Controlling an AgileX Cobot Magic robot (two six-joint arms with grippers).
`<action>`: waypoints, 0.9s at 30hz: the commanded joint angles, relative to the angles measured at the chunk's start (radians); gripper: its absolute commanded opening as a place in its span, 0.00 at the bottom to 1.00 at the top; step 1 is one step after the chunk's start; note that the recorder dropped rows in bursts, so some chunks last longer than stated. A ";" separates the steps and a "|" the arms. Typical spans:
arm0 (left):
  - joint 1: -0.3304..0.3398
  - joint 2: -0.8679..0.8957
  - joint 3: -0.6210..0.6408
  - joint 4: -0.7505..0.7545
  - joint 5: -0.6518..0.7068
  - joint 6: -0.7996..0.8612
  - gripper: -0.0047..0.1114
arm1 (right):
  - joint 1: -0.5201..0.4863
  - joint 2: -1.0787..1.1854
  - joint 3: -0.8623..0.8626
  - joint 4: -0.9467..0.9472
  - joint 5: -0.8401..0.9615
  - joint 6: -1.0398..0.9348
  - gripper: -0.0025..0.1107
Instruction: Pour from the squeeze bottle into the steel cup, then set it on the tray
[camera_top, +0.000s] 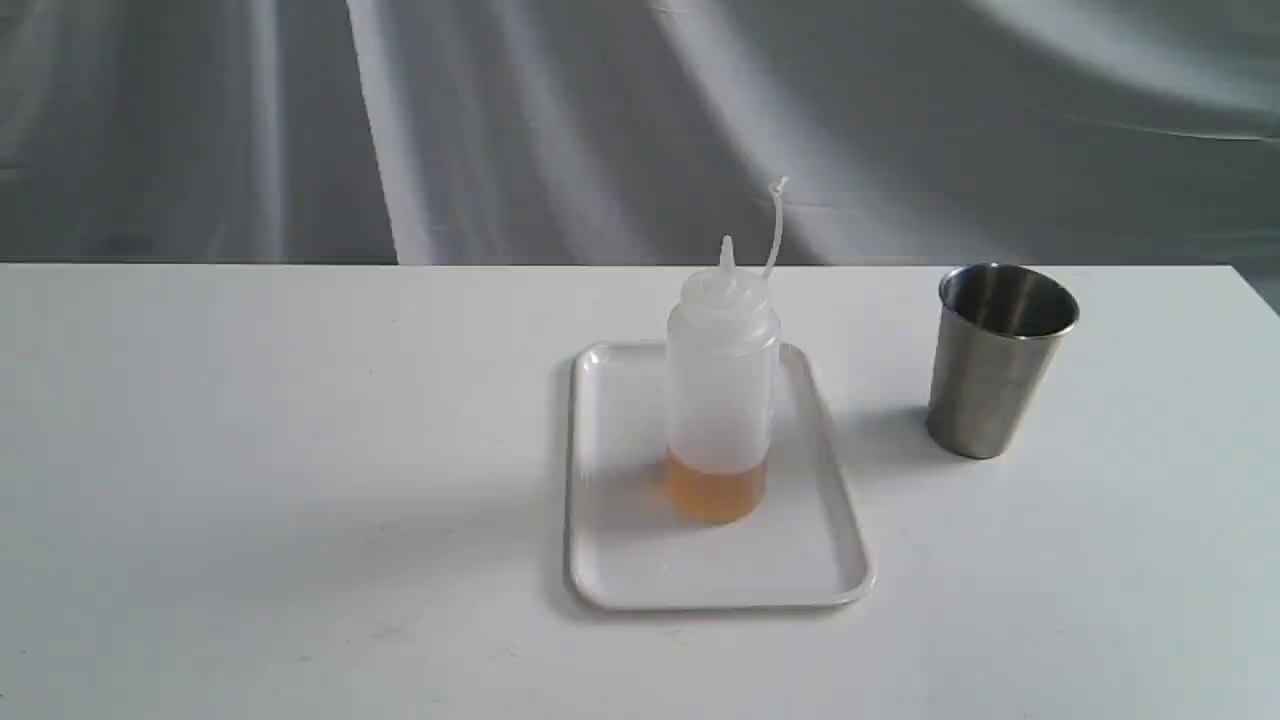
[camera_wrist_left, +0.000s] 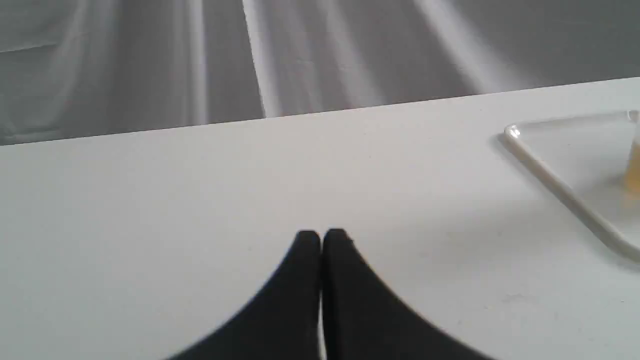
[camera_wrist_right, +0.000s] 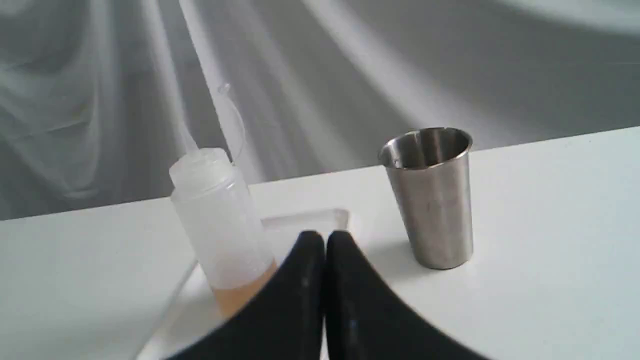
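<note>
Liquid of an amber colour fills only the bottom band of the squeeze bottle (camera_top: 722, 400), which I see standing upright on the tray (camera_top: 620, 560). Its nozzle (camera_top: 727, 255) points up and the cap strap (camera_top: 774, 225) curls above it. The tray lies flat on the white counter (camera_top: 250, 450), about midway between the far and near edges and a little closer to the right edge than the left. The steel cup (camera_top: 995, 370) stands upright on bare counter, mouth up, between the tray and the right edge and nearer the far edge, clear of the tray. I cannot tell what is inside it. On my left wrist feed the left end effector (camera_wrist_left: 321, 237) has its jaws pressed together with only a thin seam between them, gripping nothing, over bare counter with a corner of the tray off to one side. The right end effector (camera_wrist_right: 325, 237) is likewise closed tight and empty, facing the bottle and the cup, its black fingers hiding part of the bottle's base in that feed. Grey cloth (camera_top: 600, 120) hangs behind the far edge.
</note>
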 joint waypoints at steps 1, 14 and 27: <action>-0.006 -0.003 0.004 -0.001 -0.007 -0.005 0.04 | -0.029 -0.091 0.049 -0.007 -0.006 -0.005 0.02; -0.006 -0.003 0.004 -0.001 -0.007 -0.002 0.04 | -0.047 -0.242 0.059 -0.010 0.228 -0.005 0.02; -0.006 -0.003 0.004 -0.001 -0.007 -0.005 0.04 | -0.047 -0.242 0.059 -0.020 0.344 -0.005 0.02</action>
